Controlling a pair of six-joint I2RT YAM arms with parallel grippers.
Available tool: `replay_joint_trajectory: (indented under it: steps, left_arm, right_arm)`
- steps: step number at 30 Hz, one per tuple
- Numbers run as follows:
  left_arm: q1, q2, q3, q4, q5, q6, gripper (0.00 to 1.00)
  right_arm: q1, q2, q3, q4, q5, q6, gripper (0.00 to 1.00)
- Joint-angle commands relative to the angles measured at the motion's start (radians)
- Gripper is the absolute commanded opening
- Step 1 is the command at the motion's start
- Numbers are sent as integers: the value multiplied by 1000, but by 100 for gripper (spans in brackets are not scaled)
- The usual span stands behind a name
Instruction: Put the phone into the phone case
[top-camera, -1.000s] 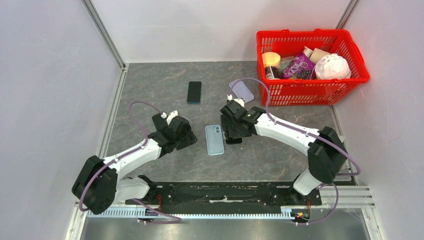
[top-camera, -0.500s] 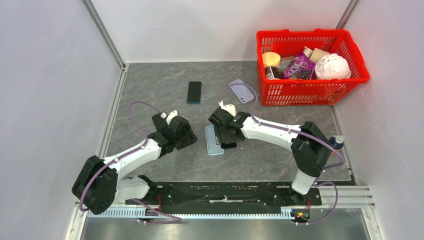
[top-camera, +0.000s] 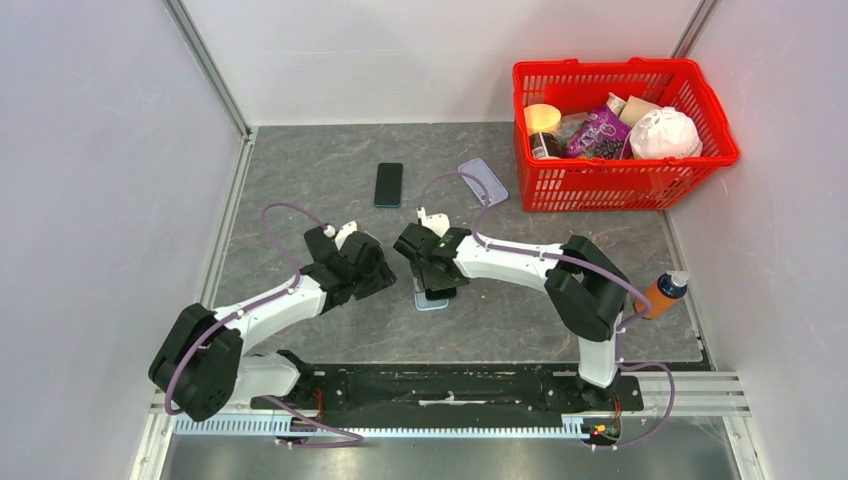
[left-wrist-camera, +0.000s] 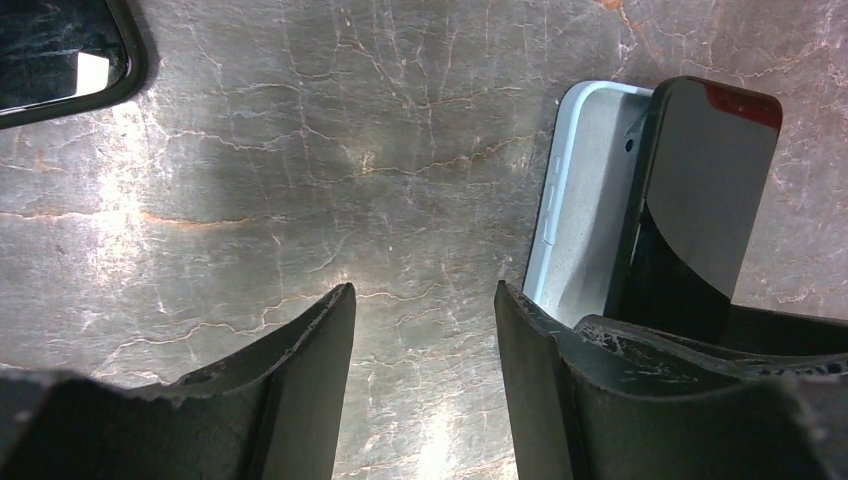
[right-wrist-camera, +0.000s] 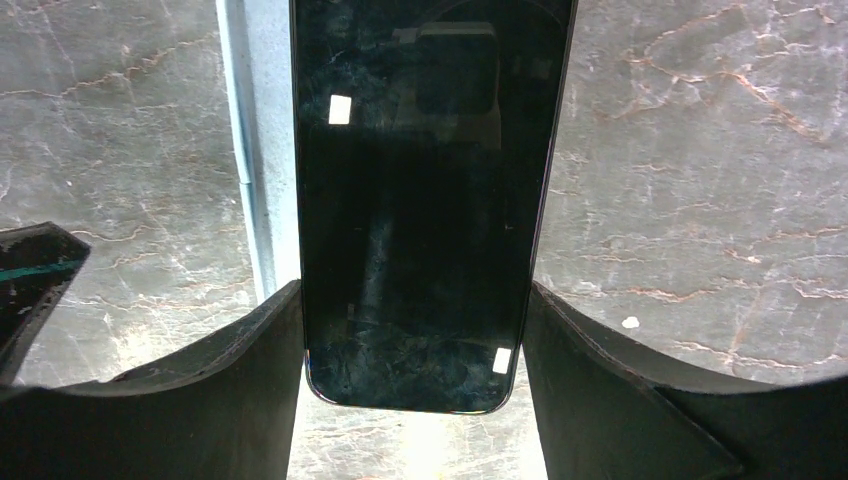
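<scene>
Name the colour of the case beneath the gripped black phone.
Pale blue phone case, beneath the glossy black phone; best in the left wrist view.

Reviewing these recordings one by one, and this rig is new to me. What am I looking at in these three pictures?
Two robot arms are bolted at the near edge of a grey table. The wide picture comes from a fixed camera above and behind them. The other two come from a camera on each wrist, looking past that arm's own fingers. The right gripper is shut on a black phone, holding it over a pale blue case that lies on the table, off to one side of it rather than seated. The left gripper is open and empty beside them. Also there: a second phone, a purple case, a red basket of goods and an orange bottle.
</scene>
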Motion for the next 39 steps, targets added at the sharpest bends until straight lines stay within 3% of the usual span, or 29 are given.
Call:
replay_joint_trajectory:
  steps: [1,3,10,18,26,31,39]
  left_arm:
    - [8,12,-2,51,-3,-25,60]
    - [8,16,0,53,-2,-22,60]
    - [9,39,15,61,-3,-12,60]
    - [10,66,18,77,8,-11,59]
    - [10,72,17,80,7,-7,59]
    - [14,117,24,102,27,-16,59]
    - [54,253,91,116,92,-99,53]
  right_arm:
    - [24,26,71,17,59,31,30]
    - [29,38,74,17,54,35,36]
    - [36,36,67,19,43,40,70]
    - [36,9,48,43,10,37,93]
    - [27,-44,21,60,-3,26,97]
    - [-47,-151,-41,79,-14,-16,97]
    - [-207,-208,-142,198,-203,-84,87]
